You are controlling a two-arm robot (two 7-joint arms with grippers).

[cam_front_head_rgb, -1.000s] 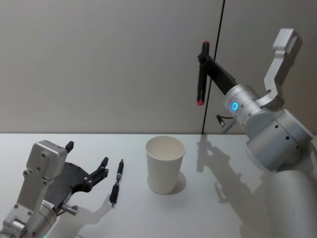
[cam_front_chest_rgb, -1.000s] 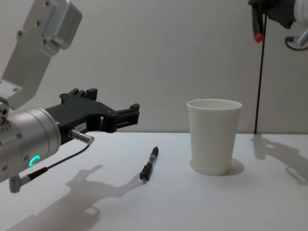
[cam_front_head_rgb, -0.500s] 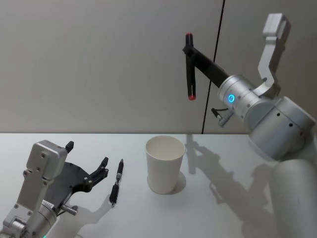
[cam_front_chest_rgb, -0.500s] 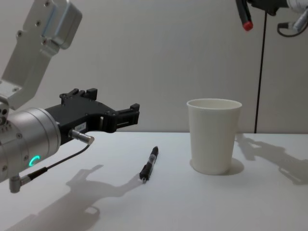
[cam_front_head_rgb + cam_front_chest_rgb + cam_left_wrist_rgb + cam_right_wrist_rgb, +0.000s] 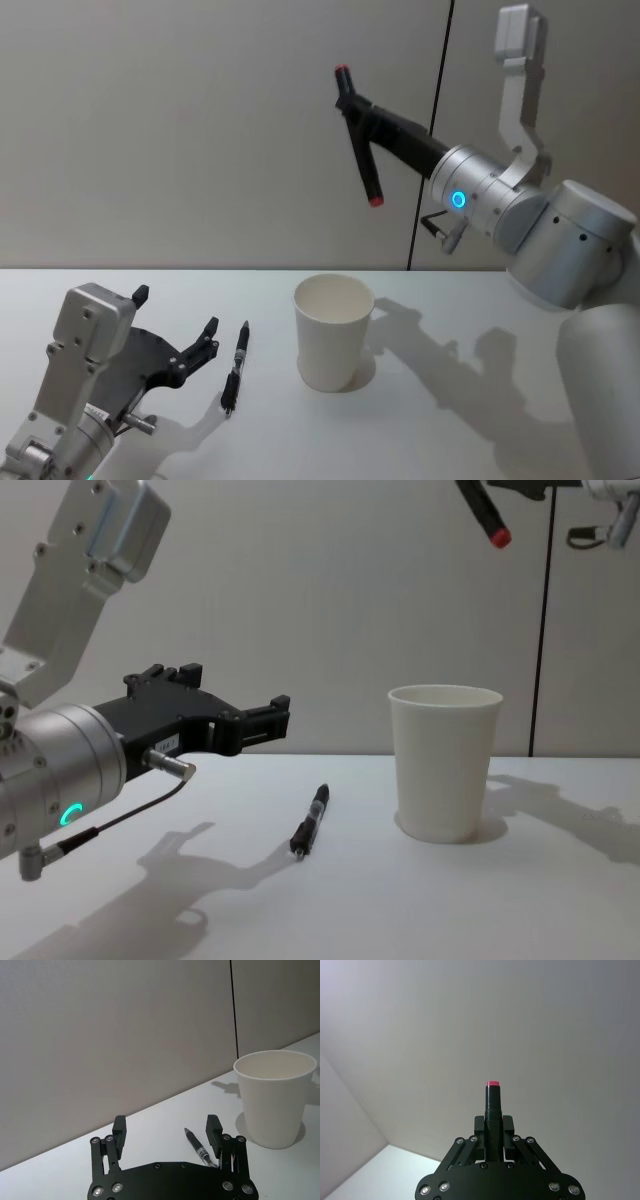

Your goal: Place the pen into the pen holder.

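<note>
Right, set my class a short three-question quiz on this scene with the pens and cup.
1. True or false: the right gripper holds a red-tipped pen in the air, higher than the cup.
2. The black pen on the table lies: A) inside the cup; B) beside the open left gripper; C) under the cup.
3. Fill in: the cup stands ____ on the table.
Key: 1 true; 2 B; 3 upright.

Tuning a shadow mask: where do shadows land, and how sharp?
Head view: the right claw, high up gripping the red-tipped pen, casts a distinct arm shadow on the table right of the pen holder. Chest view: the open left claw throws its shadow beside the black pen.
</note>
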